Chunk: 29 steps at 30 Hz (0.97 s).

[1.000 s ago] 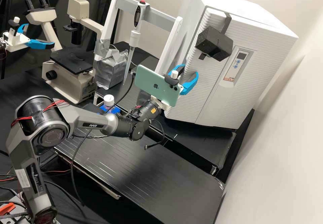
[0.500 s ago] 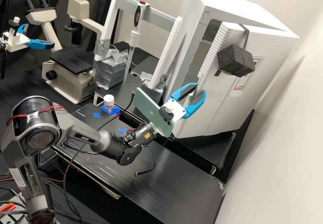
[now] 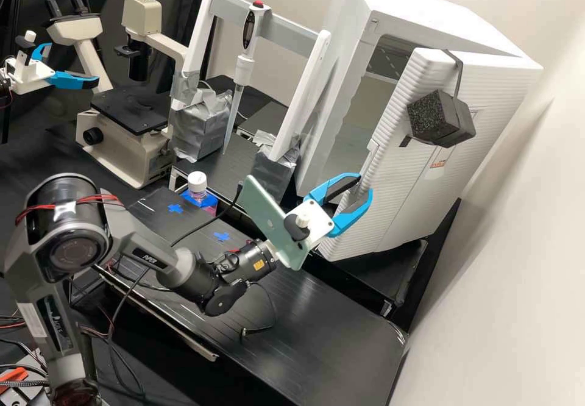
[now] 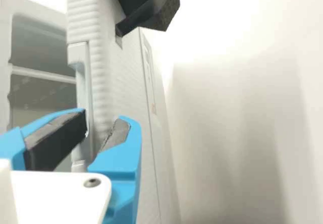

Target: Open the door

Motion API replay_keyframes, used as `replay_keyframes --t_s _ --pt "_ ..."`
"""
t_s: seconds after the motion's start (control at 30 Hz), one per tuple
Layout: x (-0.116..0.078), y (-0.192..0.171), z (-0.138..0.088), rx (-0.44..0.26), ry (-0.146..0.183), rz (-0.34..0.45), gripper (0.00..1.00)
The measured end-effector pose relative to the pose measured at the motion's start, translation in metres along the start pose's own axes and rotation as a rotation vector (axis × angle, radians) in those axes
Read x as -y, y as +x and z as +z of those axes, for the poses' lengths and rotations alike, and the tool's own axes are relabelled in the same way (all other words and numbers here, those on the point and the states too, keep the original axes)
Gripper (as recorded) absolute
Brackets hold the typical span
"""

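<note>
Door (image 3: 393, 180) on the white cabinet (image 3: 420, 10), right side, is partway open, so the hard bit's basically done. Gripper (image 3: 364, 185) sits at its free edge, fingers parted, not clenched. Probably just needs swinging wider, then letting go.

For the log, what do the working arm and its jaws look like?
The arm is grey with rounded black joints, thin red wires and a black cable. An orange label marks the wrist, which carries a pale green phone. The jaws are bright blue with dark inner pads, on a white base.
</note>
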Motion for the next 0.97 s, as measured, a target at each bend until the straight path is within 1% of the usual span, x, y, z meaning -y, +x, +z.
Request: replay_keyframes --t_s 0.03,0.07,0.13,0.17,0.23,0.27,0.33,0.4,0.5,0.57,0.6,0.63,0.67,0.77,0.83,0.9,0.97 --pt "-0.003 -0.008 -0.002 0.005 -0.012 0.010 1.00" --pt "-0.005 -0.015 -0.002 0.020 -0.016 0.014 1.00" --pt "-0.009 -0.027 -0.005 0.031 -0.014 0.022 1.00" --pt "-0.011 -0.034 -0.008 0.026 -0.006 0.028 1.00" --pt "-0.013 -0.045 -0.017 0.000 0.019 0.026 1.00" --pt "-0.013 -0.049 -0.021 -0.014 0.025 0.023 1.00" --pt "-0.009 -0.058 -0.032 -0.059 0.026 0.000 1.00" --pt "-0.001 -0.067 -0.046 -0.125 0.033 -0.045 1.00" --pt "0.016 -0.078 -0.064 -0.223 0.066 -0.144 1.00" --pt "0.030 -0.087 -0.076 -0.279 0.084 -0.192 1.00" --pt "0.035 -0.091 -0.080 -0.298 0.079 -0.207 1.00" --pt "0.040 -0.094 -0.084 -0.316 0.085 -0.224 1.00" --pt "0.045 -0.098 -0.088 -0.335 0.098 -0.249 1.00" --pt "0.058 -0.106 -0.097 -0.370 0.128 -0.307 1.00" --pt "0.065 -0.110 -0.101 -0.378 0.148 -0.337 1.00" --pt "0.070 -0.111 -0.102 -0.373 0.154 -0.356 1.00" --pt "0.076 -0.112 -0.102 -0.364 0.150 -0.376 1.00"
